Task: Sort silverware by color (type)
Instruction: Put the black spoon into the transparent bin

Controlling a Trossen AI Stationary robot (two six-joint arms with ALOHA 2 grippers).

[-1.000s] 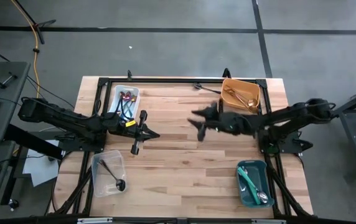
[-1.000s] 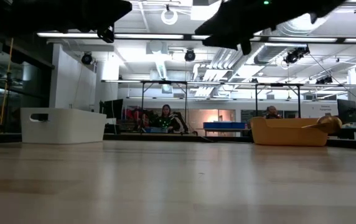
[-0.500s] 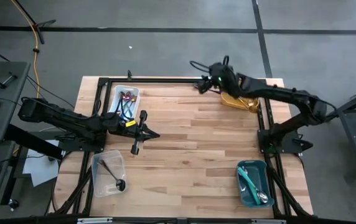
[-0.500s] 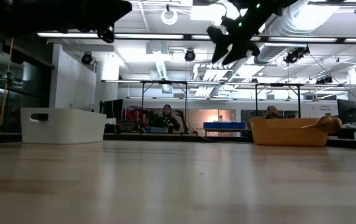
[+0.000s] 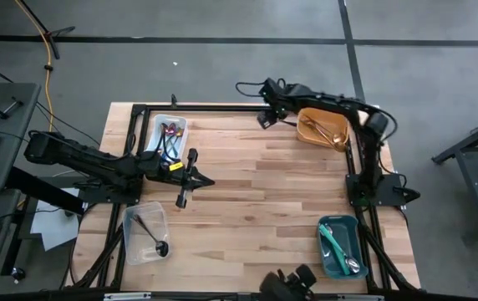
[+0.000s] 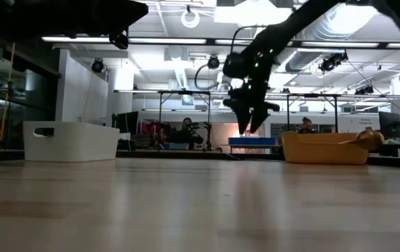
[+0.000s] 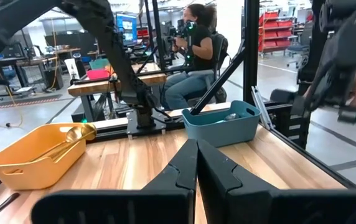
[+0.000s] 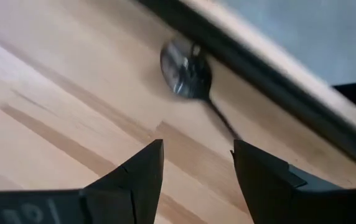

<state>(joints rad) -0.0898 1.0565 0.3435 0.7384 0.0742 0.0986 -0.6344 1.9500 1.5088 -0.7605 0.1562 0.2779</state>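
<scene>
Right wrist view shows our right gripper (image 8: 193, 165), jaws apart, above a dark spoon (image 8: 187, 67) lying flat by the worktop's (image 5: 256, 209) far rail: light, stiff, slippery, so we judge its slim handle the best hold.

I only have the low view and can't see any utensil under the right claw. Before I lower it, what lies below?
Observer: A slim black metal spoon lies on the wooden table near its far edge, just ahead of the open right claw.
Operator: Is anything between its fingers?
Observer: No. The right wrist view shows only bare wood between them, and the spoon lies free.
Operator: Where is the left claw?
Observer: The left claw is shut and empty, over the table's left-middle.
</scene>
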